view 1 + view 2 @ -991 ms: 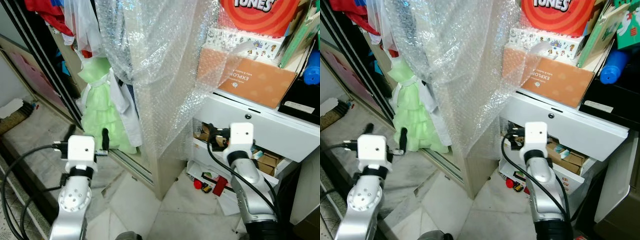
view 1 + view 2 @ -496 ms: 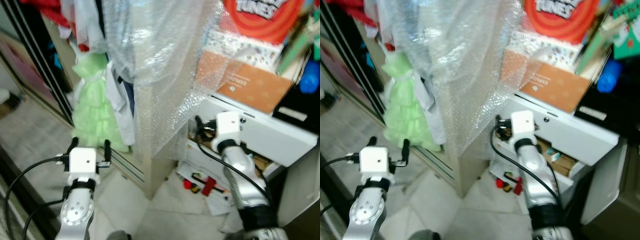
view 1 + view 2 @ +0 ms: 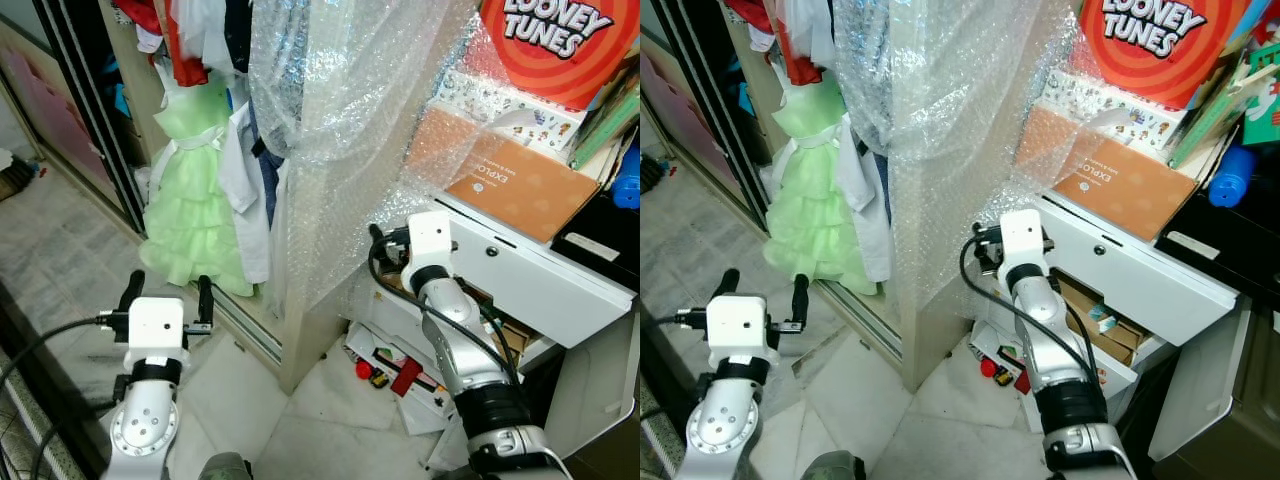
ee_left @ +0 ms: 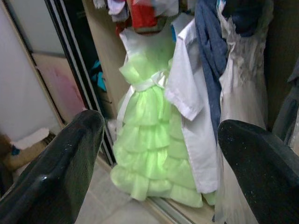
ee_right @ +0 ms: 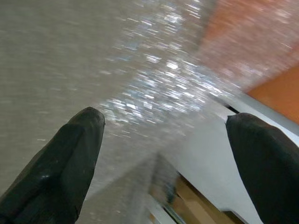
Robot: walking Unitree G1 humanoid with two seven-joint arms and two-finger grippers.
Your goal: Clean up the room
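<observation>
A large sheet of bubble wrap (image 3: 350, 120) hangs over the wardrobe's side panel and reaches down to the white drawer unit (image 3: 530, 285). My right gripper (image 3: 378, 243) is open, held at the wrap's lower edge in front of the drawer unit, and in the right wrist view its fingers (image 5: 70, 158) point at the wrap. My left gripper (image 3: 168, 290) is open and empty, low above the floor, facing a light green dress (image 4: 149, 135) and a white shirt (image 4: 191, 102) that hang in the open wardrobe.
Red bits and papers (image 3: 400, 375) litter the floor under the open lower drawer. An orange box (image 3: 510, 180), a Looney Tunes box (image 3: 560, 40) and a blue bottle (image 3: 628, 185) sit on the unit. The wardrobe's sliding track (image 3: 250, 335) crosses the tiled floor.
The camera has shifted, so the whole scene sits differently. My right gripper has moved left from the drawer front to the bubble wrap's lower edge. The left gripper stays open and low.
</observation>
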